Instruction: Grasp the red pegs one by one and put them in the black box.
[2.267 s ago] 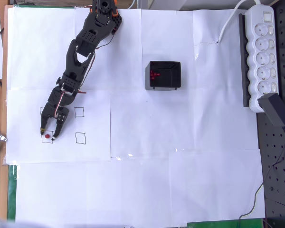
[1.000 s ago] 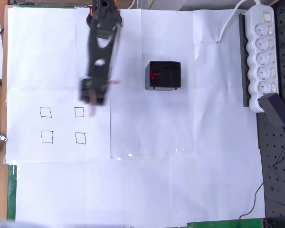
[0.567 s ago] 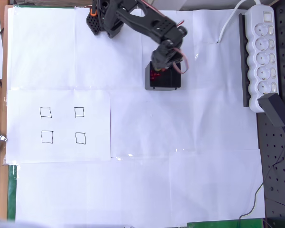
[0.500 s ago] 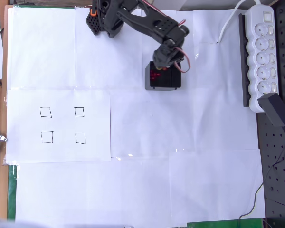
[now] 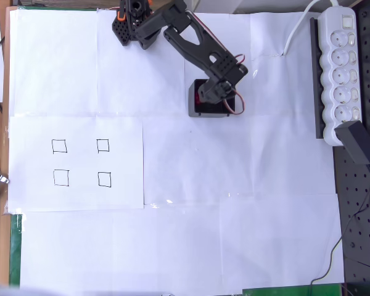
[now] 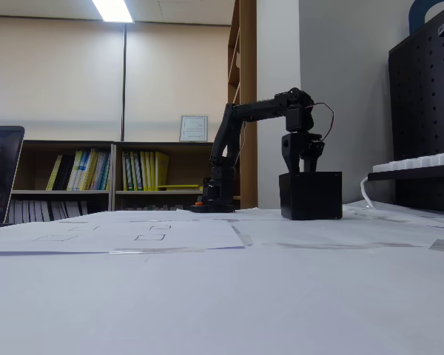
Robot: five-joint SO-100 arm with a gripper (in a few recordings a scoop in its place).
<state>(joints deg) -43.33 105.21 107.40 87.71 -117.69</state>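
The arm (image 5: 191, 43) is reaching out from its base at the table's far edge, holding the gripper (image 5: 217, 94) directly above the box (image 5: 194, 106), wrist turned down so anything let go would fall inside. In the fixed view, the gripper (image 6: 302, 164) is hanging just over the rim of the box (image 6: 310, 196). Whether the jaws are parted or pinching a peg cannot be told. A trace of red, likely the pegs (image 5: 198, 97), is showing inside the box beside the gripper. The four printed squares (image 5: 81, 163) are lying bare, suggesting the last delivery is under way.
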